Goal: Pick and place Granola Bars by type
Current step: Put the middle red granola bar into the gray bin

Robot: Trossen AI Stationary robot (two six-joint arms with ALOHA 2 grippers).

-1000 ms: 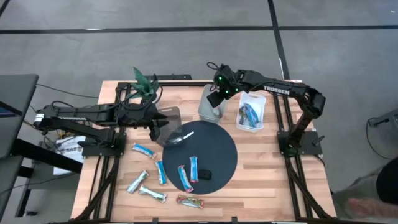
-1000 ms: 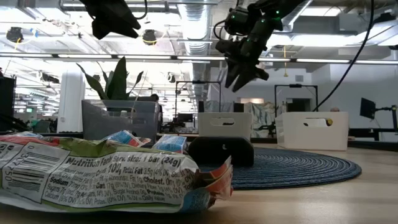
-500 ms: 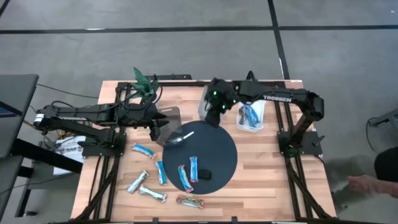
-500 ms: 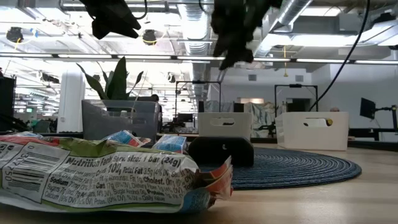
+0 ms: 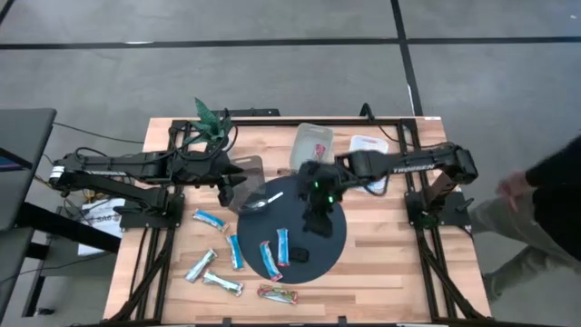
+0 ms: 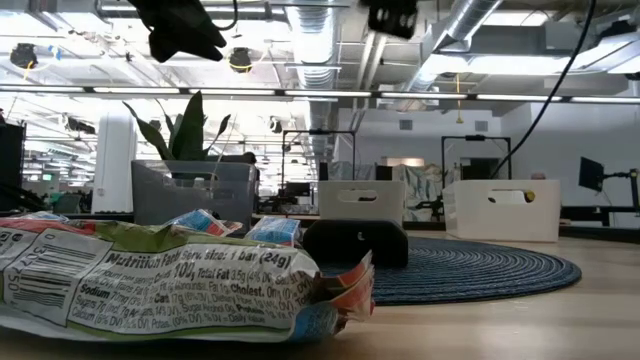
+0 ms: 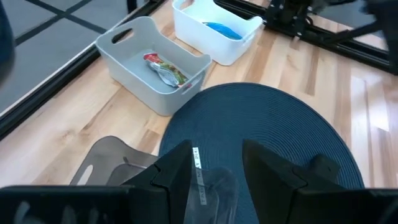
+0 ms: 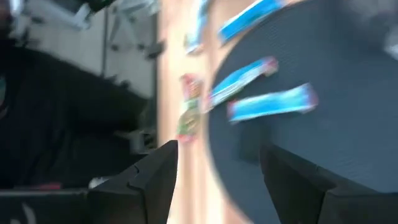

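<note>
Nearest the table's front edge lies a red-and-green multicoloured wrapped granola bar [image 5: 277, 293], alone on the bare wooden table top [image 5: 390, 263]; in the low view the same wrapper [image 6: 170, 280] fills the foreground, nutrition print facing out. Just behind it, toward the left edge, two pale blue-and-white wrapped bars [image 5: 211, 273] lie side by side, angled. Farther in, a blue wrapped bar [image 5: 235, 252] sits just off the rim of the round dark woven mat [image 5: 334, 238], and a light blue-and-white bar [image 5: 209, 219] lies closer to the left edge. On the mat's front part lie two more blue bars [image 5: 277, 253], close together, with a small black block [image 5: 300, 255] beside them. The right gripper [image 5: 313, 215] hangs above the mat's middle, behind these two bars and not touching them; fingers [image 8: 297, 183] apart, nothing between them, the bars [image 8: 258, 93] showing beyond them in its wrist view. The left gripper [image 5: 230, 188] hovers over the mat's rear left rim above a grey translucent bin [image 5: 247, 169], fingers [image 7: 175, 177] parted and empty, a white stick [image 5: 268, 197] just beside. At the rear edge stand a pale grey plastic tub [image 7: 155, 68] holding one red-green bar [image 7: 163, 70], and a white tub [image 7: 214, 31] holding blue bars [image 7: 222, 28]. A person [image 5: 536, 213] stands beyond the right edge.
</note>
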